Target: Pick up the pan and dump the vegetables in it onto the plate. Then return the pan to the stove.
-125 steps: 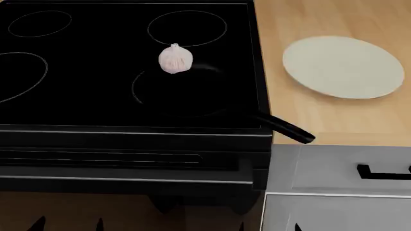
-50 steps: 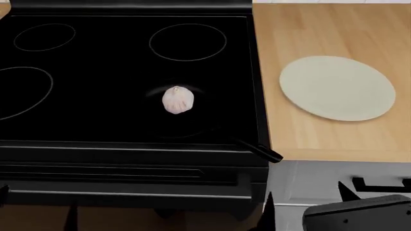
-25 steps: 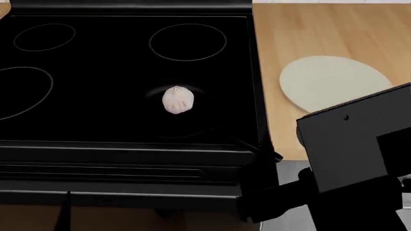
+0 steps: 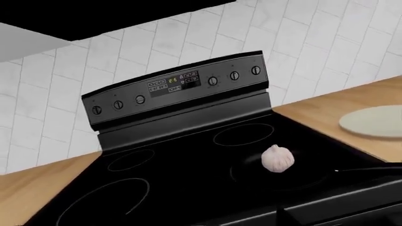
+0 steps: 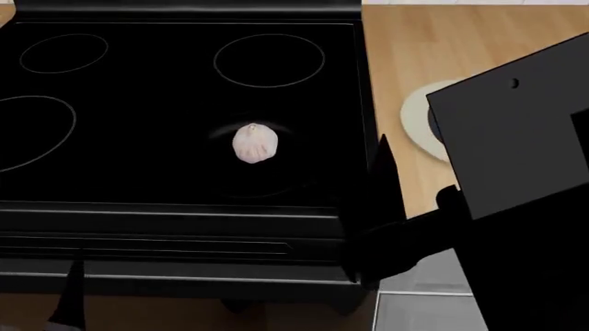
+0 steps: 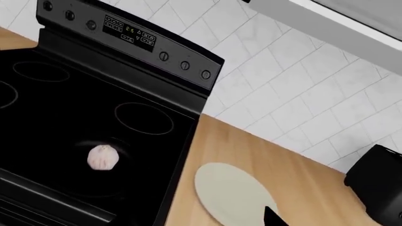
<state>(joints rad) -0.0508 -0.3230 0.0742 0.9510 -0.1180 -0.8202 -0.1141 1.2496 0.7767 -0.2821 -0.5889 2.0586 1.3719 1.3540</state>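
The black pan (image 5: pixel 253 162) sits on the stove (image 5: pixel 138 138), hard to make out against the glass. The garlic bulb (image 5: pixel 255 143) lies in it, also seen as garlic (image 4: pixel 277 158) and garlic (image 6: pixel 103 157). The pan's handle (image 4: pixel 373 169) points toward the stove's front right corner. The cream plate (image 6: pixel 232 193) lies on the wooden counter; my right arm hides most of the plate (image 5: pixel 416 117). My right gripper (image 5: pixel 432 155) hovers open above the stove's right edge, one fingertip (image 5: pixel 382 155) showing, holding nothing. Of my left gripper (image 5: pixel 37 303) only one fingertip (image 5: pixel 69 303) shows, low in front of the oven.
The stove's control panel (image 4: pixel 176 87) stands at the back against a white tiled wall. Wooden counter (image 6: pixel 301 174) runs right of the stove, with a black appliance (image 6: pixel 377 186) at its far right. A grey cabinet (image 5: pixel 423 310) sits below.
My right arm has risen from the bottom right and now covers most of the plate. The left fingertip has drifted slightly left. Pan and garlic stayed put over the last second.
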